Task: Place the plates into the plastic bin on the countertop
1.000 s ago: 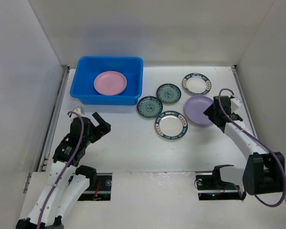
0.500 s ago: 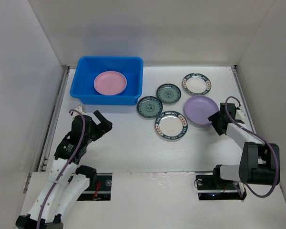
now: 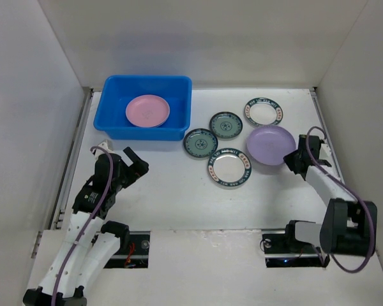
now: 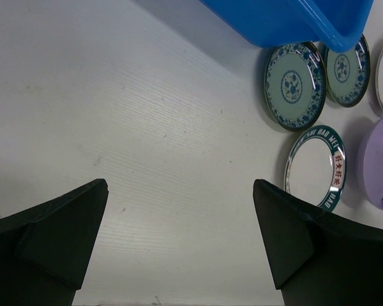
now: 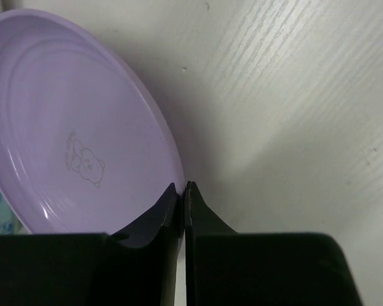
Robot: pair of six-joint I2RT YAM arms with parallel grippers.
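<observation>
At the rim of the lavender plate (image 5: 76, 127), the right gripper (image 5: 182, 189) has just pinched shut on that edge, so lifting looks next. Plain and glossy, with a faint bear outline at centre, it lies on the countertop (image 3: 179, 191), well right of the blue bin (image 3: 143, 132) holding 1 pink plate (image 3: 147, 110).

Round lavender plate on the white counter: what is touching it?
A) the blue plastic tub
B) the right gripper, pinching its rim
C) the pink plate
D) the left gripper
B: in the right wrist view, the right gripper is shut on the rim of the round lavender plate.
</observation>
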